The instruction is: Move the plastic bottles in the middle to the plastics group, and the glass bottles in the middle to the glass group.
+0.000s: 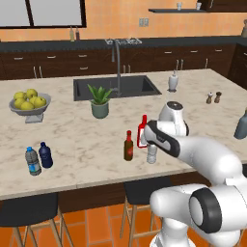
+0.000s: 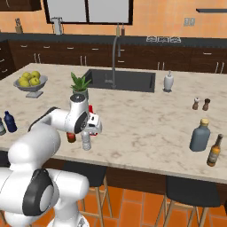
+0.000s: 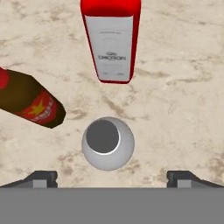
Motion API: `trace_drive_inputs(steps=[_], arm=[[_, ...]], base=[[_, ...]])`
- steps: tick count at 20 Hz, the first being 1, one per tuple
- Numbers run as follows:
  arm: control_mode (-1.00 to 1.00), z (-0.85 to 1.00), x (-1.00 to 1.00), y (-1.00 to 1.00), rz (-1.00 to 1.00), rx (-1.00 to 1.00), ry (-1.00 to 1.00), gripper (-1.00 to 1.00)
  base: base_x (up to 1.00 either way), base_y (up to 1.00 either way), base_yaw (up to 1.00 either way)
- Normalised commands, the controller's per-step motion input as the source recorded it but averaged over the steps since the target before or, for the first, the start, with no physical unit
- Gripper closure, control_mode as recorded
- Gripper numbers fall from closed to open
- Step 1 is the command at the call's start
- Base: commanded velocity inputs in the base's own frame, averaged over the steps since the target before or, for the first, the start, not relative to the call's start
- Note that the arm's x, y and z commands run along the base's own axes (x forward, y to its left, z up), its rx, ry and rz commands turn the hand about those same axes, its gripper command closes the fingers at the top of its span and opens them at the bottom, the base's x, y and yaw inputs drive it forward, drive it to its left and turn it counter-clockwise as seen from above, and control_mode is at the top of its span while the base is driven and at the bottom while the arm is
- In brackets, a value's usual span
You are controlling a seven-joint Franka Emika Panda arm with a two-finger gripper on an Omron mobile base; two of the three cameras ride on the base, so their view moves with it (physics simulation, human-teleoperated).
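A small clear plastic bottle with a pale cap stands straight below my gripper. Its fingertips are spread wide to either side and above the cap, holding nothing. In the base views that bottle stands near the counter's front edge, under the hand. Just behind it is the red bottle with a white label, and to its left the slim brown bottle. The blue-labelled clear bottle and the navy bottle stand far left. The grey-blue glass bottle stands far right.
A potted plant and the sink with its faucet lie behind the middle bottles. A bowl of lemons is at the back left. Salt and pepper shakers and a white dispenser stand at the right. Another brown bottle is beside the grey-blue one.
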Motion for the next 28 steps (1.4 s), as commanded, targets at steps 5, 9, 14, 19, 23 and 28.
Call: trace_drive_inputs(steps=[5, 9, 14, 19, 23, 28], arm=[[-1.0, -0.25, 0.02, 0.01, 0.0, 0.0, 0.0, -1.0], [-1.0, -0.14, 0.11, 0.03, 0.0, 0.0, 0.0, -1.0], [-1.0, -0.06, 0.18, 0.0, 0.0, 0.0, 0.0, -1.0], [-1.0, -0.15, 0.14, 0.0, 0.0, 0.0, 0.0, -1.0], [-1.0, -0.06, 0.09, 0.0, 0.0, 0.0, 0.0, -1.0], [-1.0, 0.0, 0.0, 0.0, 0.0, 0.0, 0.0, -1.0]], base=[[0.0, 0.0, 0.0], [0.0, 0.0, 0.0], [0.0, 0.0, 0.0], [0.0, 0.0, 0.0], [0.0, 0.0, 0.0], [0.0, 0.0, 0.0]])
